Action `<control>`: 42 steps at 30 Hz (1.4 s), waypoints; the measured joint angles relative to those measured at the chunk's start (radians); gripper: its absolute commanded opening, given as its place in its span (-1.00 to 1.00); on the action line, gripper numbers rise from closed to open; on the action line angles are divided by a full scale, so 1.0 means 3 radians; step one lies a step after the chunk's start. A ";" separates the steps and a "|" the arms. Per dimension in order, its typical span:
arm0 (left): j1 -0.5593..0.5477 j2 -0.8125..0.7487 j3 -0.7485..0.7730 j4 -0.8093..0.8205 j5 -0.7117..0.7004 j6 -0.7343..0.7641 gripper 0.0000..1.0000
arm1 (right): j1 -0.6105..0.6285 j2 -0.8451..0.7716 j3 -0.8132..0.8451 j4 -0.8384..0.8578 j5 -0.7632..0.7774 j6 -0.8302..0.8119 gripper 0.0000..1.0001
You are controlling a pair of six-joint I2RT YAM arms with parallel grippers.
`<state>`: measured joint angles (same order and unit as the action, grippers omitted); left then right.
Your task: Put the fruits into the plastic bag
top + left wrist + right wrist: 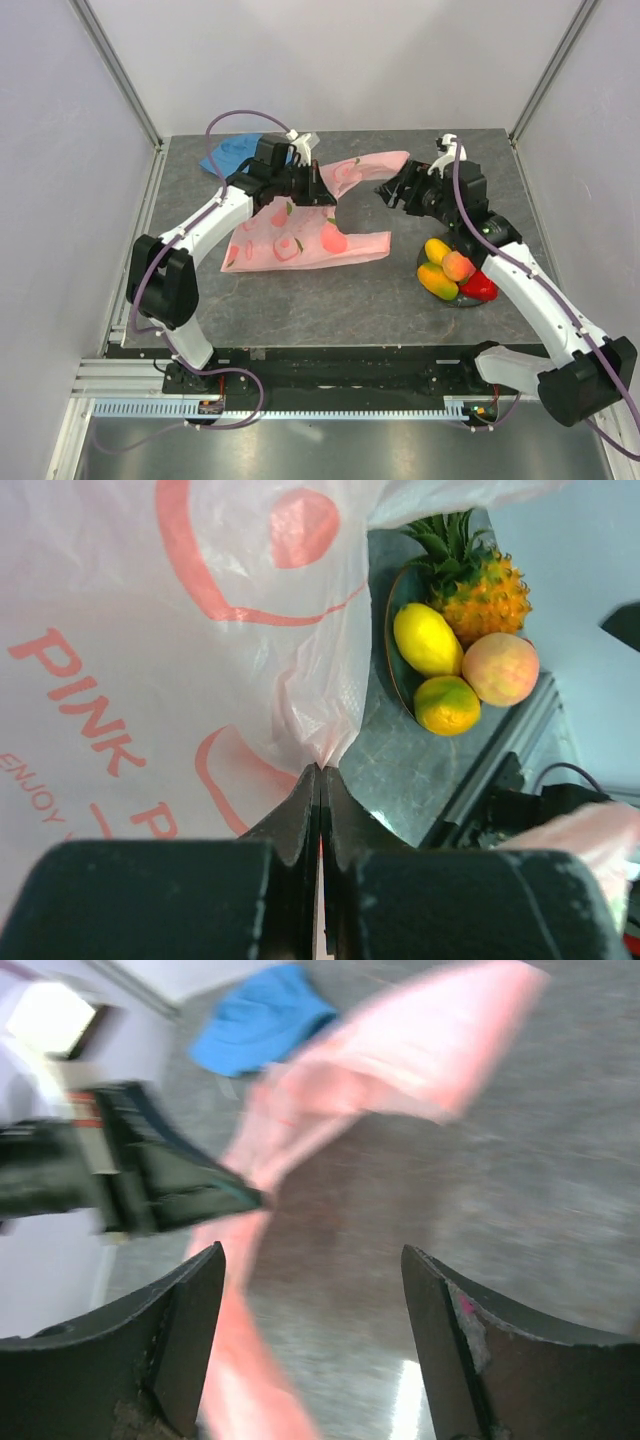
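Top external view: the left gripper [317, 189] is shut on a fold of the pink bag [290, 235] at the table's centre, while the right gripper [388, 191] hangs just beside the bag's far handle with its jaws wide and nothing between them. The bag is partly lifted off the table, its long axis running from about 8 o'clock to 2 o'clock. Its free handle ends at 12 o'clock from the right gripper, very near. The fruits [447, 270] are heaped on a dark plate [462, 303] at 5 o'clock from that gripper and well apart from the bag, so the right arm is the nearer one to the fruits.

The left wrist view confirms the pinch, with thin film caught where the closed jaws meet. It also shows a pineapple [482, 588], a peach [501, 668] and two mangoes on the plate, but not the red fruit [481, 288]. The right wrist view is badly blurred. Only pink film, a blue hat [262, 1028] and the other arm can be made out there. Whether the bag's mouth is open cannot be told from any view.
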<state>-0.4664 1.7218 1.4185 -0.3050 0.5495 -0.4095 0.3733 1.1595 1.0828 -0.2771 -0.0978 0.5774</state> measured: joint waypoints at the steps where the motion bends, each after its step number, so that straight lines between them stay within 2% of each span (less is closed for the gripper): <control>1: 0.0028 0.0003 -0.0041 0.0014 0.0085 -0.0034 -0.97 | 0.0088 -0.0013 -0.0015 0.0098 0.0013 0.0080 0.55; 6: 0.0032 0.0003 -0.0130 0.0148 0.0436 -0.0154 -0.97 | 0.0458 -0.0025 -0.0167 0.0515 0.0118 0.0504 0.55; 12: 0.0056 0.0001 -0.0172 0.0243 0.0688 -0.0253 -0.97 | 0.0694 0.0319 -0.0233 0.0725 0.0284 0.0989 0.50; 19: 0.0212 0.0001 -0.0256 0.0337 0.0871 -0.0365 -0.97 | 0.0688 0.0357 -0.0373 0.0727 0.0618 0.1406 0.40; 25: 0.0211 0.0001 -0.0287 0.0422 0.0999 -0.0439 -0.97 | 0.0627 0.0470 -0.0373 0.0767 0.0673 0.1581 0.33; 37: 0.0202 0.0001 -0.0385 0.0622 0.1180 -0.0571 -0.97 | 0.0472 0.0632 -0.0373 0.0842 0.0665 0.1668 0.37; 42: 0.0193 0.0001 -0.0388 0.0652 0.1253 -0.0589 -0.97 | 0.0472 0.0772 -0.0373 0.0890 0.0600 0.1667 0.32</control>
<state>-0.4084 1.7222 1.3022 -0.1093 0.9253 -0.5861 0.5148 1.3911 0.9710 -0.0101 0.0822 1.0775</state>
